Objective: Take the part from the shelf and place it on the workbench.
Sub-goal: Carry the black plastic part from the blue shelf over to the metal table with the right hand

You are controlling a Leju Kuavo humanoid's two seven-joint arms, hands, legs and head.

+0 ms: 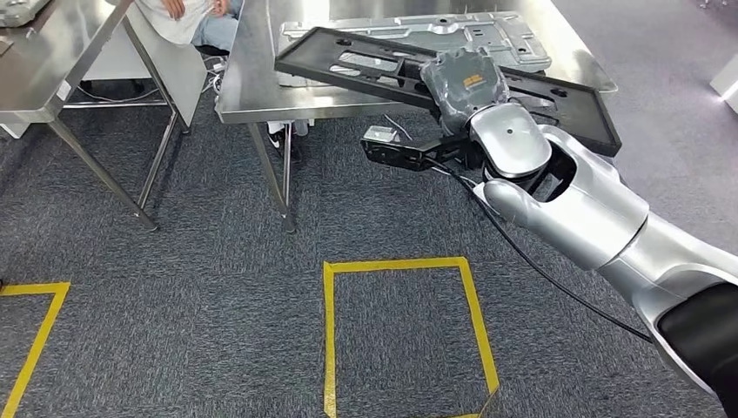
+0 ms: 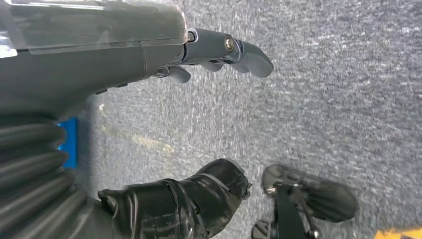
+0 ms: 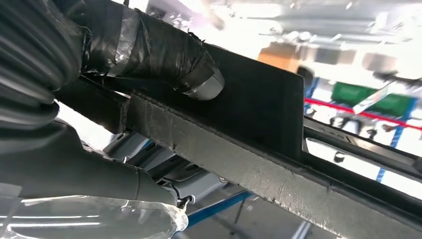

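A: Starting at the left. A steel side table [image 1: 52,61] stands at the far left, with a person's sleeve [image 1: 178,22] at the far edge between it and the workbench. Yellow tape corner [image 1: 35,322] on the near left floor.

B: Left hand?

A: The left hand [image 2: 219,52] hangs over grey carpet [image 2: 323,89], fingers apart, holding nothing. Thumb tip wrapped in black tape.

B: Centre?

A: The workbench [image 1: 252,78] has a steel top on thin legs. A grey metal panel [image 1: 487,35] already lies on it, toward the far side. On the floor nearer us is a yellow tape square [image 1: 405,326].

B: And the part?

A: The part is a long black flat frame [image 1: 357,61], held tilted over the near edge of the workbench, above the grey panel. Its left end is over the top; its right end hangs past the bench edge. The right hand [image 1: 466,83] grips it near the middle. The wrist view shows the taped thumb [image 3: 169,52] pressed on the flat face and the frame's edge [image 3: 259,169] running past, so it is clamped, not resting.

B: Step in hand?

A: My judgement: the set-down. It would go best by levelling the frame first, bringing the overhanging right end farther over the top, then lowering flat. Risk: one end catches on the grey panel, or the frame tips off the near edge if let go tilted.

B: Room?

A: Grey carpet throughout; a black cable [image 1: 557,283] trails beside the right arm.
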